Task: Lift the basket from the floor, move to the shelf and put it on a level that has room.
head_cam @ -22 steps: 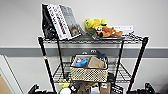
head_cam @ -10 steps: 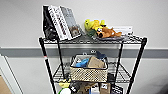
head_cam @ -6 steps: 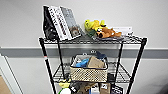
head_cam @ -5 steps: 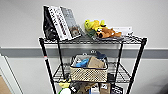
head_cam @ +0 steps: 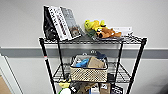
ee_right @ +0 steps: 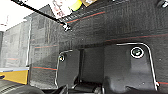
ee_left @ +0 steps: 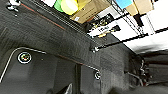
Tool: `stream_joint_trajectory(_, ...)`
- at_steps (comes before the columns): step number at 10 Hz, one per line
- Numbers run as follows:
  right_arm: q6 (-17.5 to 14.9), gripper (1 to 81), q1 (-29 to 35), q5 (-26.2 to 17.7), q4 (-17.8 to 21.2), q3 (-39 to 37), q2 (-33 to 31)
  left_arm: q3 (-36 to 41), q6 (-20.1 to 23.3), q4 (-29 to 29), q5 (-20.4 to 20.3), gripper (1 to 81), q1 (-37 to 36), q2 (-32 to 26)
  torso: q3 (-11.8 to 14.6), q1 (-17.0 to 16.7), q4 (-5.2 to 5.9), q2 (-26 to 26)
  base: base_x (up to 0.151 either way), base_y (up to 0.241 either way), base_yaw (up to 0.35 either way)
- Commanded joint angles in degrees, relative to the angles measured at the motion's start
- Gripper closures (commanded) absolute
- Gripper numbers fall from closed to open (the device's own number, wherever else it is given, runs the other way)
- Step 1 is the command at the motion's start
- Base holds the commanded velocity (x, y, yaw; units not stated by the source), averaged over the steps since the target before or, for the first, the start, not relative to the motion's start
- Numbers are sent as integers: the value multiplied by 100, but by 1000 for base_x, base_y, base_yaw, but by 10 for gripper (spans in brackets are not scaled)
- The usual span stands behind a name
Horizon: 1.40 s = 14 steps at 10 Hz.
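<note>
The shelf (head_cam: 45,55) carries books (head_cam: 61,22) on top, the basket (head_cam: 88,71) on the level (head_cam: 120,75) below

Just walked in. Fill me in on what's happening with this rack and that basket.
The basket sits on the shelf, on the wire tier second from the top, with nothing gripping it in the head view. It holds some blue and tan items. Books and plush toys are on the top tier, and boxes crowd the tier below the basket. Both wrist cameras look down at the dark carpet floor by the rack's foot.

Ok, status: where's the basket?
Basket sits on the shelf's second tier. Books and plush toys on top tier.
</note>
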Motion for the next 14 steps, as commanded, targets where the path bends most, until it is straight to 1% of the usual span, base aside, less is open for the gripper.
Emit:
stream_joint_trajectory(1,-16,10,179,-142,-290,-692,450,-896,53,229,155,10,-68,565,0,0,0,0,0,0,0)
stream_joint_trajectory(2,-7,10,117,-142,-362,-896,602,-1128,44,282,155,10,-24,726,0,0,0,-2,0,0,0)
stream_joint_trajectory(5,-7,10,-50,-142,-388,-1896,1189,-2259,44,291,243,10,64,1454,0,0,0,-2,0,0,0)
stream_joint_trajectory(6,-16,10,-103,-142,-475,-2265,1434,-2645,35,282,243,10,99,1674,0,0,0,-2,0,0,0)
stream_joint_trajectory(7,-7,10,-147,-142,-642,-2677,1742,-2988,35,282,243,10,143,1876,0,-2,0,-2,0,0,0)
stream_joint_trajectory(9,-7,10,-217,-151,-819,-3563,2365,-3455,44,291,251,10,196,2175,2,-4,0,-5,0,0,0)
stream_joint_trajectory(11,-7,10,-296,-151,-907,-4447,2931,-3852,44,308,453,10,196,2466,2,-4,0,-5,0,0,0)
stream_joint_trajectory(13,-7,10,-393,-151,-1109,-4939,3256,-4116,53,300,489,10,204,2704,5,-4,0,-5,0,0,0)
stream_joint_trajectory(14,-7,10,-402,-151,-1161,-5123,3378,-4273,53,300,820,10,169,2869,5,-4,0,-5,0,0,0)
